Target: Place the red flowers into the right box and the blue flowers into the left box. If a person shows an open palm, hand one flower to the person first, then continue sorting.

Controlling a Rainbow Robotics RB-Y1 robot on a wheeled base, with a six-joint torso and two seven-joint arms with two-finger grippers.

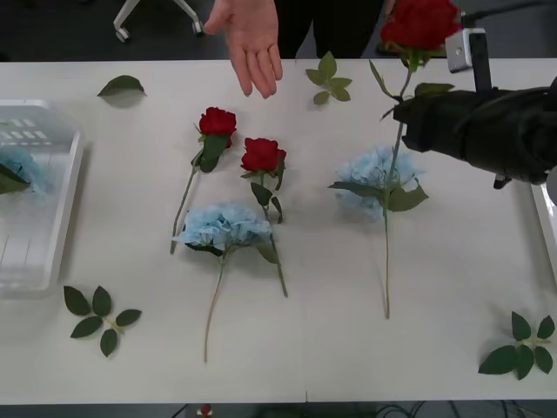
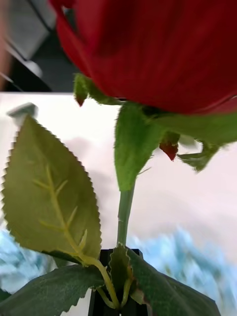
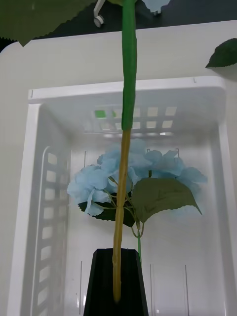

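I pinch a red rose by its stem in my right gripper, raised toward the open palm; my left gripper pinches a stem over the left box.

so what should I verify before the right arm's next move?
1. Person's open palm shown: ok, fingers spread above the table's far edge.
2. Flower in hand for the handover: ok, the right gripper is shut on the held red rose, bloom raised.
3. Rose at the palm: not ok, it is apart from it, toward the robot's right.
4. Left gripper: shut on a blue flower's stem over the left box.
5. Left box contents: ok, a blue flower lies inside.
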